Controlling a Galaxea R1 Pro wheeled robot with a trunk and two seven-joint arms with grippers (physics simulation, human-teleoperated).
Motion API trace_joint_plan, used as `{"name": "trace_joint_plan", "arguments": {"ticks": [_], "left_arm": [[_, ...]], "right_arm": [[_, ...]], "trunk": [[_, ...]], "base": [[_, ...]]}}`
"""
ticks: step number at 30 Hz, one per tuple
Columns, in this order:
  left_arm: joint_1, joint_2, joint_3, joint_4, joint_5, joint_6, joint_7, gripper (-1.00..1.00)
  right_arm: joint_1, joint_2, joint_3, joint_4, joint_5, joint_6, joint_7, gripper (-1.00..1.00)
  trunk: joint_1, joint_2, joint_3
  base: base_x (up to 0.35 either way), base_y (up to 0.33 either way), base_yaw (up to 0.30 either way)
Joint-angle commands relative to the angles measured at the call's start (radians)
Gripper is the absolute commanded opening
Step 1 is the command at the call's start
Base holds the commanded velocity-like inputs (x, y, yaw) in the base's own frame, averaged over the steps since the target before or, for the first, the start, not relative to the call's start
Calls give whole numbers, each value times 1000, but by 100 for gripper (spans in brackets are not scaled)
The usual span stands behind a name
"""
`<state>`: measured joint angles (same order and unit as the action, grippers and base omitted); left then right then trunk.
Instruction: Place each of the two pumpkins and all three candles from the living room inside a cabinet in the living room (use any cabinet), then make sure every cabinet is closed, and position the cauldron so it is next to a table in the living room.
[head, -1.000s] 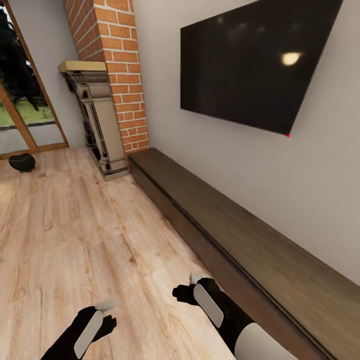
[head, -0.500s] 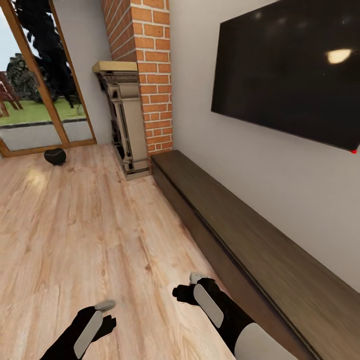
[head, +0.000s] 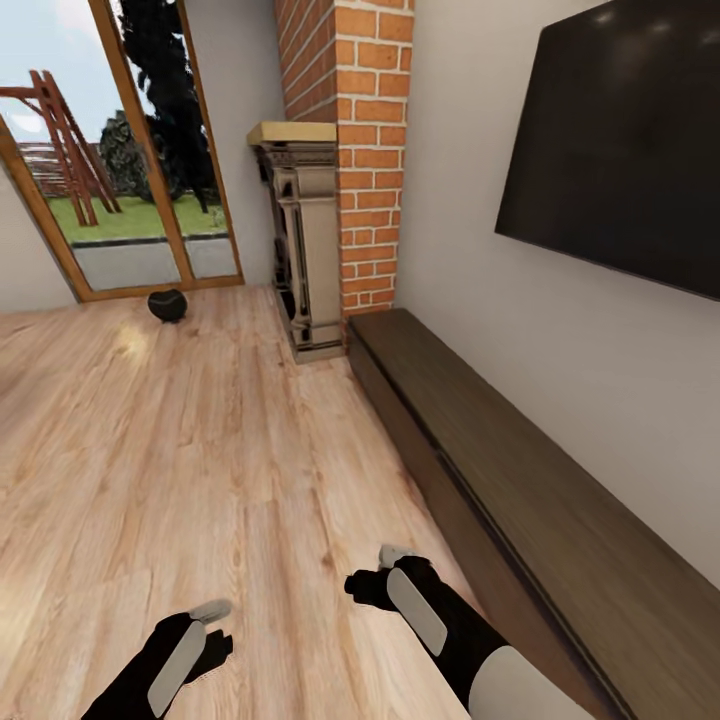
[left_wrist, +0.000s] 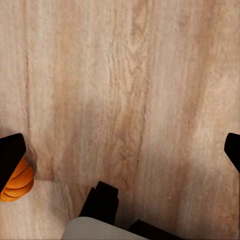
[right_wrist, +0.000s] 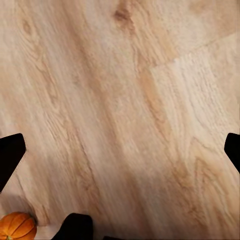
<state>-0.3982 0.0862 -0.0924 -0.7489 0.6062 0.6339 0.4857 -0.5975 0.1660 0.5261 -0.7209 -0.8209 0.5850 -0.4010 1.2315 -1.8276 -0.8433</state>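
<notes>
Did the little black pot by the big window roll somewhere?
No. The cauldron keeps its spot on the floor before the window frame; the camera turned, shifting fireplace and everything together.

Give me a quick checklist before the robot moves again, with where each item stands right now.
1. Left gripper free: ok, jaws wide, nothing between.
2. Right gripper free: ok, open over floor.
3. Cabinet closed: ok for the visible front; its near end is out of frame.
4. Cauldron located: ok, on the floor by the glass door.
5. Cauldron beside a table: not ok.
6. Pumpkin stowed: not ok, on the floor.
</notes>
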Motion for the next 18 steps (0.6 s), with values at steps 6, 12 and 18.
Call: {"name": "trace_joint_plan", "arguments": {"ticks": [6,12,18], "left_arm": [[-1,1,-6,-1,10,-2,10,100],[-1,1,-6,-1,10,-2,10,100],[-1,1,-6,-1,10,-2,10,100]], "right_arm": [[-1,0,4,-2,-10,1,-10,100],[-1,0,5,-2,-10,0,-10,100],[-1,0,5,-2,-10,0,-10,100]], "trunk": [[1,0,-1],[1,0,-1],[1,0,-1]], "base": [[327,-53,291],[327,-14,291],[321,38,291]]}}
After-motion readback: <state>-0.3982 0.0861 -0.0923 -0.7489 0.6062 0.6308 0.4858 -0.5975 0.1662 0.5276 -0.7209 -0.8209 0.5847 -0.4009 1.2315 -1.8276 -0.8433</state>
